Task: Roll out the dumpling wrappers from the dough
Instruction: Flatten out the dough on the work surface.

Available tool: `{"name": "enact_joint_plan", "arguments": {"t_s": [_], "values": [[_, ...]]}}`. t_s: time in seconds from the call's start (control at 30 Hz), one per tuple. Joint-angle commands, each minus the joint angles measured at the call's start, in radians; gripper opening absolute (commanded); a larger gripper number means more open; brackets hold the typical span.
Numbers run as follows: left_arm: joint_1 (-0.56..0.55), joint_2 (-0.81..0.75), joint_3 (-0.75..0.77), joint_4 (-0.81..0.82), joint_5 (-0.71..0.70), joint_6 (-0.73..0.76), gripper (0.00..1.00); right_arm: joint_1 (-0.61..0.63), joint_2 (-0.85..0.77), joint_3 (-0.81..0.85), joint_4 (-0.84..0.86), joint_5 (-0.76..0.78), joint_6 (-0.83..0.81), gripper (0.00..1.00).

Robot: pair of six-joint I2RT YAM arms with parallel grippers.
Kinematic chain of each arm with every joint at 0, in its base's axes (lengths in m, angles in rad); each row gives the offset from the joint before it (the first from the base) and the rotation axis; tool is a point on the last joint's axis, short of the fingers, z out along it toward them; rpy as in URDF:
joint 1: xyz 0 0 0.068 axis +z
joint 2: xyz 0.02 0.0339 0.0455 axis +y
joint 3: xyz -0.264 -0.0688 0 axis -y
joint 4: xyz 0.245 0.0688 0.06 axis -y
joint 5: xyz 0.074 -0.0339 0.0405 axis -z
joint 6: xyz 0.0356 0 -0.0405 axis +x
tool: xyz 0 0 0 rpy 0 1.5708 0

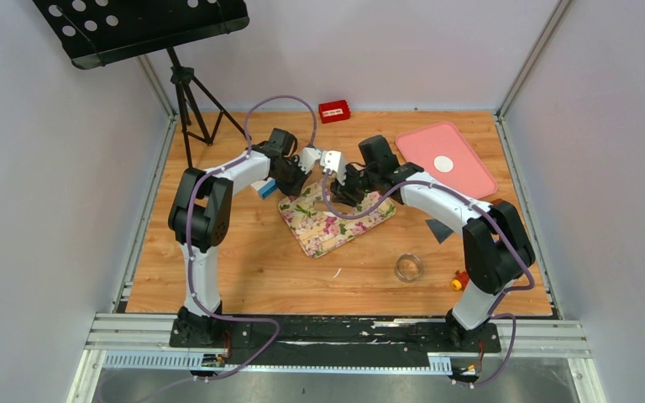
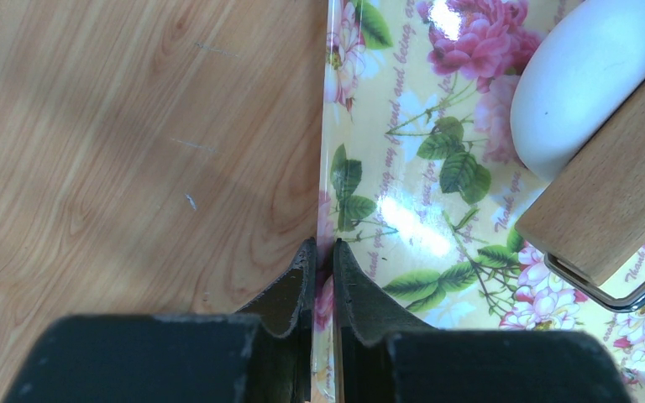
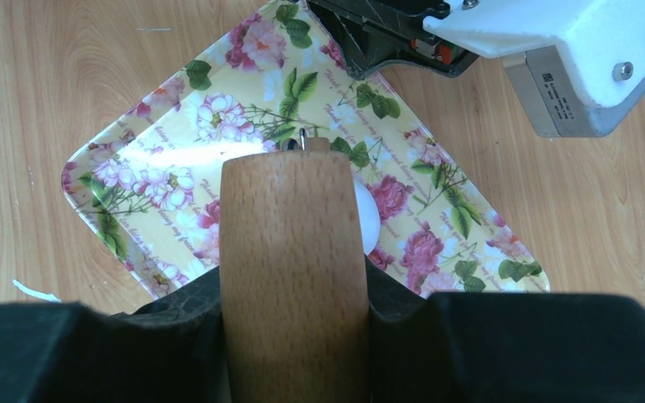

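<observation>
**Left gripper [image 2: 323,267] pinching the tray, right gripper [image 3: 294,295] holding the roller handle**

From the top camera, the floral tray [image 1: 323,231] is lying in the middle of the wooden table [image 1: 235,269], turned at an angle. The left arm [image 1: 218,180] and the right arm [image 1: 445,201] are both bending over its far end, so only a small part of the dough is visible from here. A pink tray [image 1: 462,138] is sitting at the far right, and one round white dumpling wrapper [image 1: 443,164] is lying flat on it. A metal ring cutter [image 1: 409,267] is standing on the table in front of the right arm, well apart from the floral tray. A blue and white block [image 1: 266,190] is lying just beside the left arm.

In the left wrist camera, the two black fingers [image 2: 290,294] are clenching the thin edge of the floral tray (only a narrow slit is showing between them). The dough [image 2: 584,84], smooth and white, is resting on the tray at the upper right, with the wooden roller [image 2: 613,201] lying against it and a metal bracket [image 2: 617,292] showing at the roller's end.

In the right wrist camera, the gripper is grasping the wooden handle from both sides. A small part of the dough is peeking out on the right of the handle, over the middle of the tray.
</observation>
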Motion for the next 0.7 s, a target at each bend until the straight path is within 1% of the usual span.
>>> {"name": "enact_joint_plan", "arguments": {"t_s": [0.0, 0.67], "values": [[-0.002, 0.073, -0.026, -0.072, -0.068, 0.002, 0.0, 0.0, 0.06, -0.06, -0.193, -0.005, -0.005, 0.0], [-0.002, 0.073, -0.024, -0.074, -0.067, 0.003, 0.0, 0.017, 0.043, -0.066, -0.248, -0.047, -0.042, 0.0]]}}
